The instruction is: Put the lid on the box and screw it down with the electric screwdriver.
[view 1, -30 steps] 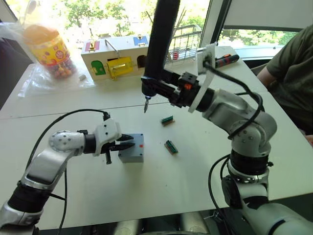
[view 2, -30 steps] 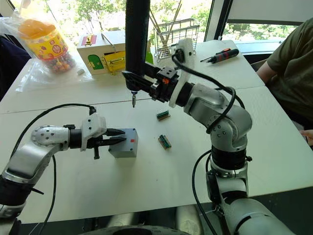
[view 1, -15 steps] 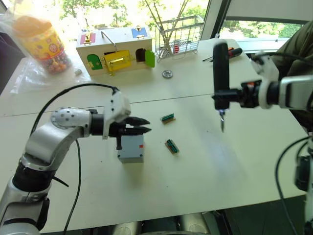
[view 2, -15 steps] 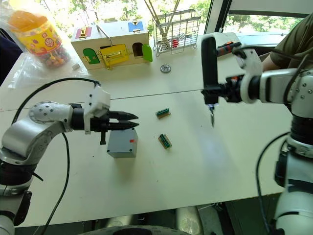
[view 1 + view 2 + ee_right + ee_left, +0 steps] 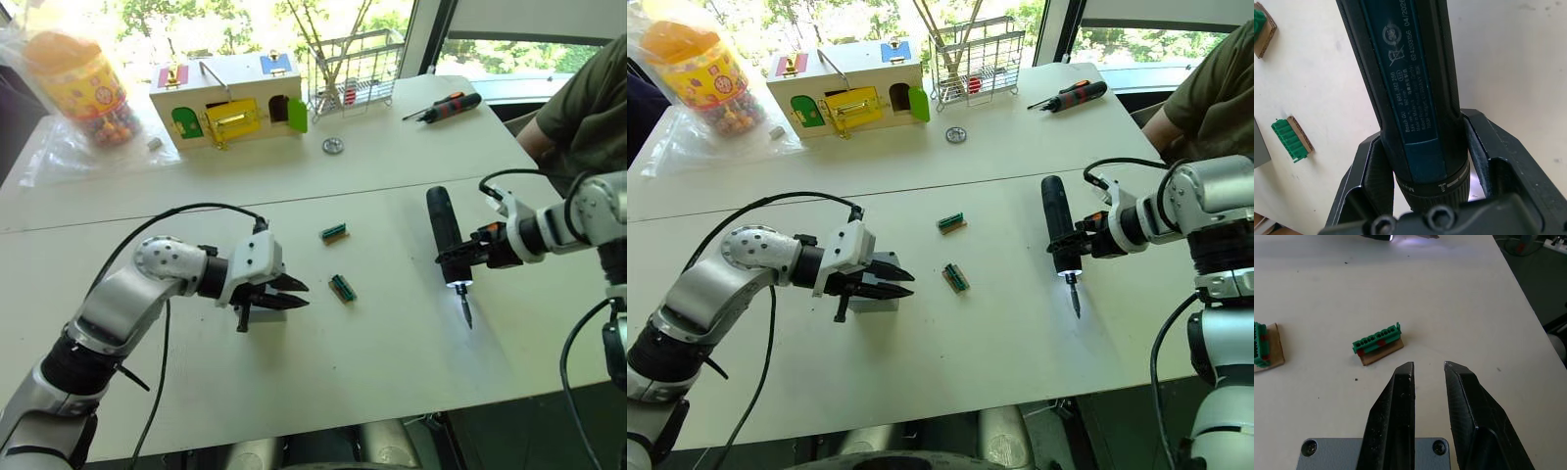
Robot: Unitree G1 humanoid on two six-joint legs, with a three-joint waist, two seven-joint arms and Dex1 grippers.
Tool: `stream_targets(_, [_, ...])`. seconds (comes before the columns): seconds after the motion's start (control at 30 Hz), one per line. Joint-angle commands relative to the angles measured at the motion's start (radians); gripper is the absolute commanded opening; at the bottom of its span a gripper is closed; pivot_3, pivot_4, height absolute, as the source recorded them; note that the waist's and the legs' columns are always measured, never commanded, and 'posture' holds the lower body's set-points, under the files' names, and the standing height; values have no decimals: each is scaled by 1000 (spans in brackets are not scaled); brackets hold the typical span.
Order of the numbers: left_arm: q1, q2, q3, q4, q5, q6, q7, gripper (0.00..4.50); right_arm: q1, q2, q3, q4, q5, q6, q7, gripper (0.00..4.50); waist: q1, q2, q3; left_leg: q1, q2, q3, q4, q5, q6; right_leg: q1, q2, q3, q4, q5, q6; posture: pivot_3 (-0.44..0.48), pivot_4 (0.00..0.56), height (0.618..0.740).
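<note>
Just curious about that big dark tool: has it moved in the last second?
Yes. The electric screwdriver has swung from high over the middle of the table to low over the table's right side, near the person.

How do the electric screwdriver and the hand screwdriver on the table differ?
The electric screwdriver is thick and all dark; the hand screwdriver is slimmer, black and orange. The electric one is clamped in the right claw, with a light glowing at its bit end; the hand one lies free at the table's far side. Both end in a thin metal bit.
</note>
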Motion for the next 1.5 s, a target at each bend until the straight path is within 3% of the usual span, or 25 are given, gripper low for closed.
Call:
stream_targets(0.03, [2,9,5,-18,20,-14,5,944,-69,15,61,51,-55,-52,87,1837,1,0,0,0,0,0,0,0,0,0,0,0,0,0,0,0,150,740])
stream_targets(0.37, [18,9,22,-18,31,-10,14,944,-147,78,187,193,-201,-146,244,1837,16,0,0,0,0,0,3,0,0,0,0,0,2,0,0,0,150,740])
stream_targets(0.43, [20,8,30,-14,29,-9,19,944,-153,89,192,211,-230,-160,259,2878,17,0,0,0,0,0,3,0,-1,0,0,0,3,0,0,0,150,740])
stream_targets(0.57, [21,3,64,10,5,7,30,944,-152,96,191,204,-263,-168,289,4347,17,0,0,0,0,0,3,0,-1,0,0,0,3,0,0,0,150,740])
stream_targets(0.8, [39,8,206,44,-93,80,63,944,-146,94,99,185,-311,-236,252,4474,20,0,0,0,-1,-1,4,0,-1,0,0,0,3,0,0,0,150,740])
stream_targets(0.93, [87,46,348,34,-193,177,81,944,-124,66,-32,41,-264,-226,241,4474,20,0,0,-1,-1,-1,3,0,-1,-2,0,0,4,0,0,0,150,740])
stream_targets(1.1, [251,157,507,12,-249,247,64,944,97,-18,-249,-397,-171,-269,224,4474,21,0,0,-3,0,-2,3,0,-1,-4,0,0,4,0,0,0,150,740])
stream_targets(1.27, [553,248,659,-35,-276,262,-48,944,600,101,-676,-919,34,-402,253,4474,26,-1,-1,-2,0,-2,3,0,-1,-3,0,0,5,0,0,0,150,740])
stream_targets(1.37, [658,260,706,-33,-270,252,-68,944,903,88,-733,-1097,122,-416,335,4474,47,0,-1,-1,0,-3,4,0,0,0,-1,0,4,0,0,0,150,740])
stream_targets(1.5, [728,207,711,-73,-298,267,-27,944,1072,112,-749,-1138,183,-455,332,4474,47,0,-1,9,0,-2,5,-4,6,13,-2,0,2,1,-1,0,150,740])
